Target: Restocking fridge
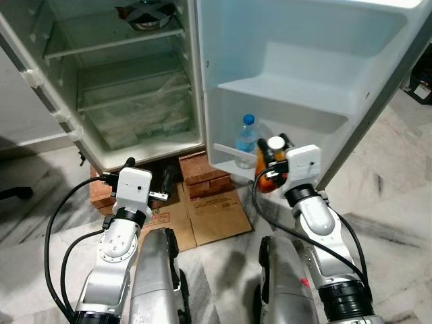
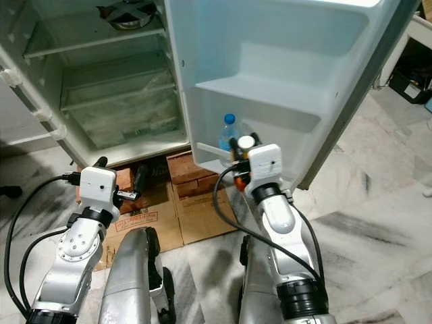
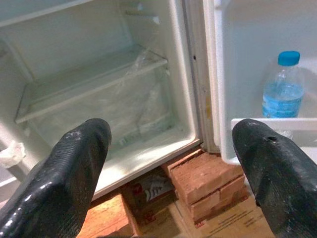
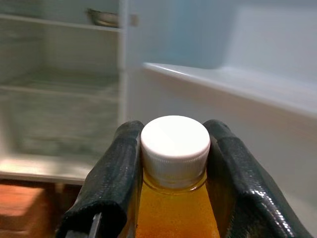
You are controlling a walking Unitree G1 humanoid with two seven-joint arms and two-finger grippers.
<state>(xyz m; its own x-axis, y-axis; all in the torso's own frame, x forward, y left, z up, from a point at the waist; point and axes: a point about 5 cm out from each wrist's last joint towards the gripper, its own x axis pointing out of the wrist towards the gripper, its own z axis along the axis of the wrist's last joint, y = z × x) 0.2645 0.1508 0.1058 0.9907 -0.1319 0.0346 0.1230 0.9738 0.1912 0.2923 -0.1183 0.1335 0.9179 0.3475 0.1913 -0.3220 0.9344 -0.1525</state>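
Our right gripper (image 4: 173,163) clasped the orange bottle (image 4: 176,208) by its neck, fingers on either side of the white cap (image 4: 175,144), just beside the door's lowest shelf (image 1: 226,156). A water bottle (image 1: 247,140) stood there. Our left gripper (image 3: 173,163) hung spread wide, near the bricks (image 3: 205,181).

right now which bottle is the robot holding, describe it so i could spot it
Look at the open fridge door and its lowest shelf. Just in front of it, the right gripper clamps the neck of an orange drink bottle. Its white cap and orange liquid set it apart from the blue-capped water bottle standing in that shelf.
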